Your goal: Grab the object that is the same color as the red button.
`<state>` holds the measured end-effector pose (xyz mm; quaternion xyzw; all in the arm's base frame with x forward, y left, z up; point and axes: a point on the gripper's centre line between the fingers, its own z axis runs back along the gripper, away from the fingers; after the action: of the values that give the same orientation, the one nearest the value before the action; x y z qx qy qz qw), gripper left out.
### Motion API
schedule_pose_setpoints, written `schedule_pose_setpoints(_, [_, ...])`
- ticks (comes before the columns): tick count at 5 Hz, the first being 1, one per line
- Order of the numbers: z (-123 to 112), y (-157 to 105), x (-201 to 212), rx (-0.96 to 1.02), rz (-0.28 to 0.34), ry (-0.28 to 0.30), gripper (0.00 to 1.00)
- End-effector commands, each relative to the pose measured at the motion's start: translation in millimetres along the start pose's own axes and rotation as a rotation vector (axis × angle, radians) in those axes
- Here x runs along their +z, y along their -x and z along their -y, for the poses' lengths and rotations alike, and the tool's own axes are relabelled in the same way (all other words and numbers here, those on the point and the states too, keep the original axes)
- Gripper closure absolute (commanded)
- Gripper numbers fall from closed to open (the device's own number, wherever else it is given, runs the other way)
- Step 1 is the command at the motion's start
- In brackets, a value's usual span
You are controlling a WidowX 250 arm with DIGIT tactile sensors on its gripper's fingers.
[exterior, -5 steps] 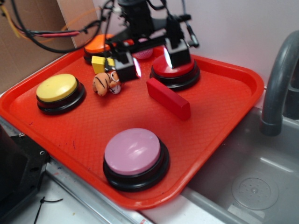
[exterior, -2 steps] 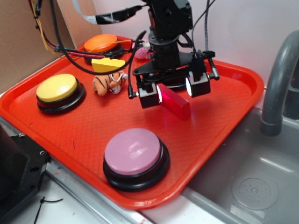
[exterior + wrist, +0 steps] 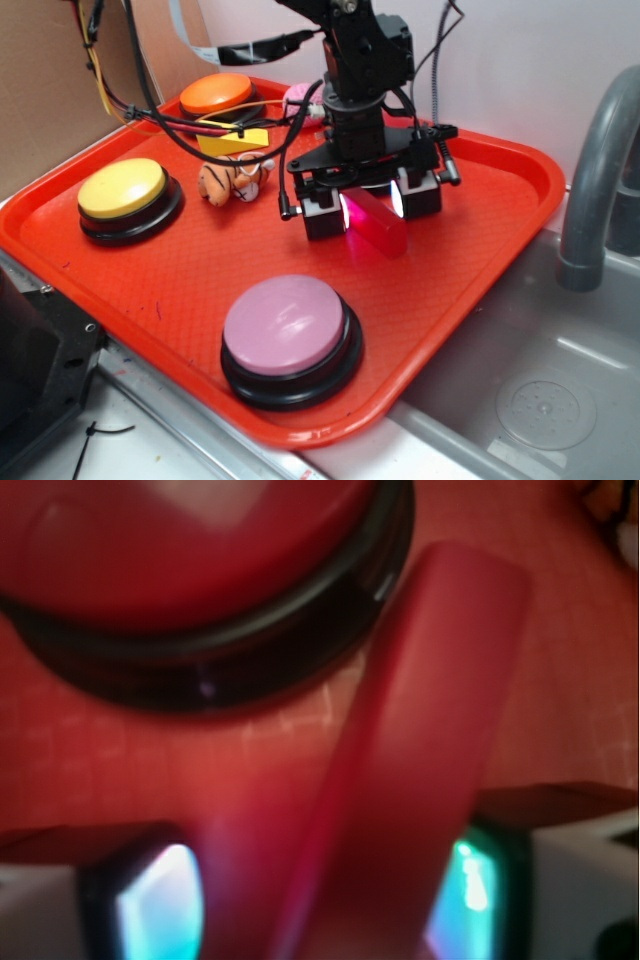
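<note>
The object, a long red block (image 3: 381, 222), lies on the red tray (image 3: 505, 215) right of centre. My gripper (image 3: 368, 210) is lowered over it, open, one finger on each side of the block. The wrist view shows the block (image 3: 420, 730) running up between the two lit pads (image 3: 160, 905), close to both of them. Just beyond the block sits the red button (image 3: 180, 540) with its black base. In the exterior view the gripper body hides nearly all of that button.
On the tray also stand a pink button (image 3: 290, 330) at the front, a yellow button (image 3: 122, 190) at left and an orange button (image 3: 215, 93) at the back. A yellow wedge (image 3: 232, 140) and a tiger toy (image 3: 228, 180) lie left of the gripper. Sink (image 3: 540, 390) and faucet (image 3: 600, 170) are at right.
The gripper came almost straight down around the red block. Its fingers now stand a little closer together than 0.4 s ago.
</note>
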<state>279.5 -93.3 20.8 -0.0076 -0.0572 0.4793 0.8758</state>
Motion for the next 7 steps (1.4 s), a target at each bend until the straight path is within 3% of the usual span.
schedule_pose_setpoints(1, [-7.4, -18.6, 33.7, -0.064, -0.007, 0.053, 1.00])
schedule_pose_setpoints(3, [-39.4, -40.0, 108.1, -0.240, 0.027, 0.082, 1.00])
schedule_pose_setpoints(4, [-55.6, -51.2, 139.6, -0.470, 0.016, 0.133, 1.00])
schedule_pose_setpoints(6, [-86.7, -59.9, 174.6, -0.764, -0.054, 0.170, 1.00])
schedule_pose_setpoints(7, [-93.6, -58.0, 180.0, -0.802, -0.034, 0.174, 1.00])
